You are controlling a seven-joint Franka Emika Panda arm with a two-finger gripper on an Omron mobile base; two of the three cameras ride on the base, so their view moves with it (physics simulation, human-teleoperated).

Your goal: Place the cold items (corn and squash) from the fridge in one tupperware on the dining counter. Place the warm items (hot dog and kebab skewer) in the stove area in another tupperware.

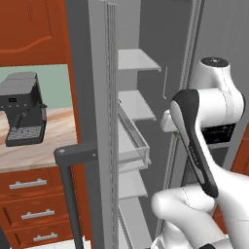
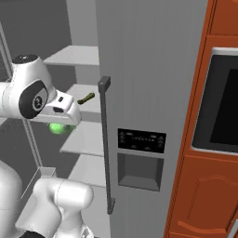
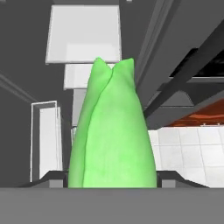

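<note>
My gripper is shut on a bright green vegetable with two pointed, husk-like tips, which I take for the corn. From the right base view the corn hangs just under the white hand, with the gripper in front of the open fridge, level with a middle shelf. A slim olive-green oblong, seemingly the squash, lies on the shelf just behind and above the hand. In the left base view my own forearm hides the hand in front of the fridge. The tupperware, dining counter, hot dog, kebab skewer and stove area are out of view.
White fridge shelves stack above and below the hand. The shut fridge door with its long handle and dispenser panel stands to the right. The open door's edge and a coffee machine on a wooden counter lie left.
</note>
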